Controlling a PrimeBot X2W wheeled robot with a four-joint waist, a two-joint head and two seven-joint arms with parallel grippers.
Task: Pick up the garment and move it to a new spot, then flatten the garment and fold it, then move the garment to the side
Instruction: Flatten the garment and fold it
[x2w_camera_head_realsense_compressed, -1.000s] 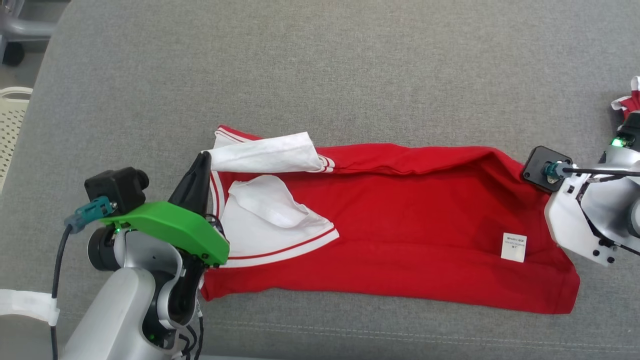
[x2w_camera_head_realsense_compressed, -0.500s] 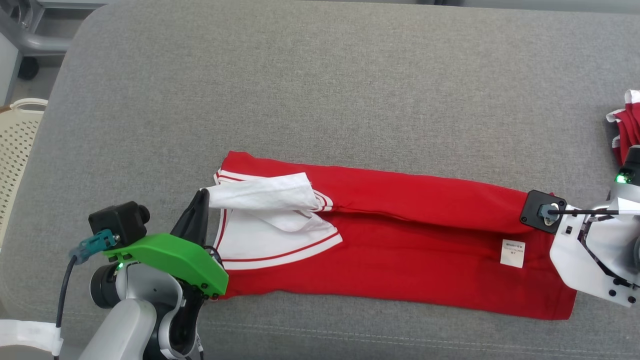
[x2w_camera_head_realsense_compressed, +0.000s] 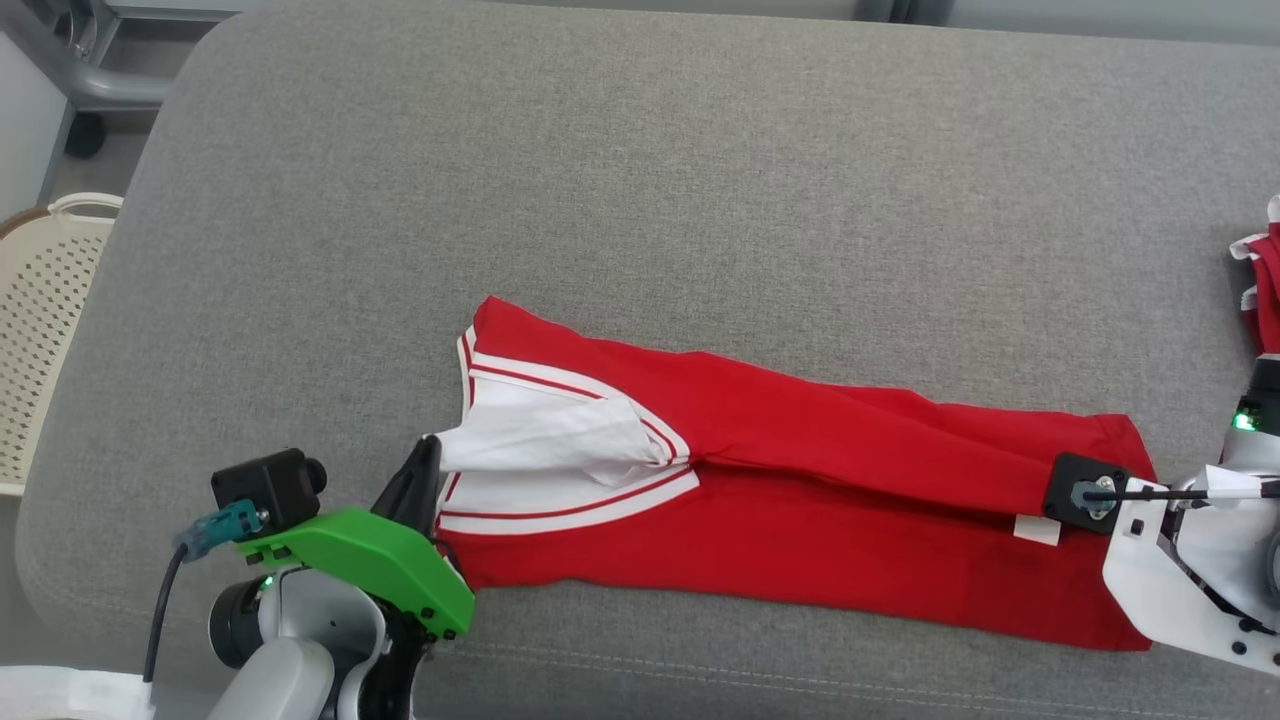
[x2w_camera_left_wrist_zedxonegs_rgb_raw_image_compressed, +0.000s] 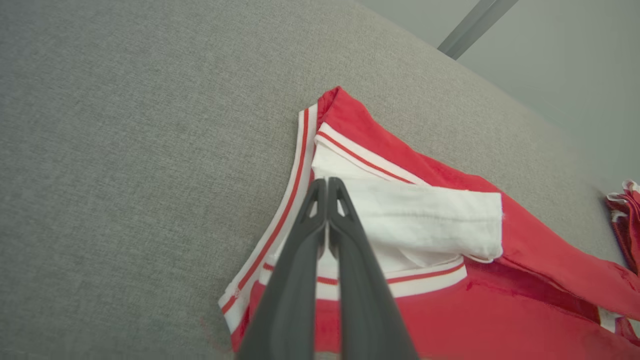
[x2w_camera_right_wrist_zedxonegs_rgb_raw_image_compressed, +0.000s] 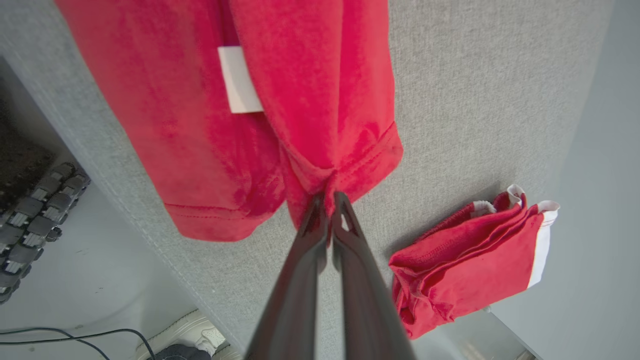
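The red garment (x2w_camera_head_realsense_compressed: 850, 520) lay stretched as a long band across the lower middle of the head view, on the grey cushion (x2w_camera_head_realsense_compressed: 640, 180). Its upper long edge was folded down over the lower part.

The left gripper (x2w_camera_head_realsense_compressed: 430, 447), at the lower left of that view, had its two fingers pressed together on a white piece of fabric (x2w_camera_head_realsense_compressed: 545, 445) at the left end of the garment. Whether this piece was a sleeve or an inside lining was hard to tell. In the left wrist view the closed fingertips sat at its edge, beside the striped trim (x2w_camera_left_wrist_zedxonegs_rgb_raw_image_compressed: 280, 220).

In the right wrist view the right gripper (x2w_camera_right_wrist_zedxonegs_rgb_raw_image_compressed: 327, 199) pinched a bunched corner of the red hem at the centre of the frame. A white label (x2w_camera_right_wrist_zedxonegs_rgb_raw_image_compressed: 240, 80) showed at the upper left, partly under the folded layer. A second red garment (x2w_camera_right_wrist_zedxonegs_rgb_raw_image_compressed: 470, 265), folded, lay at the lower right of that frame, apart from the first. A pale basket (x2w_camera_head_realsense_compressed: 40, 330) stood at the left edge of the head view.
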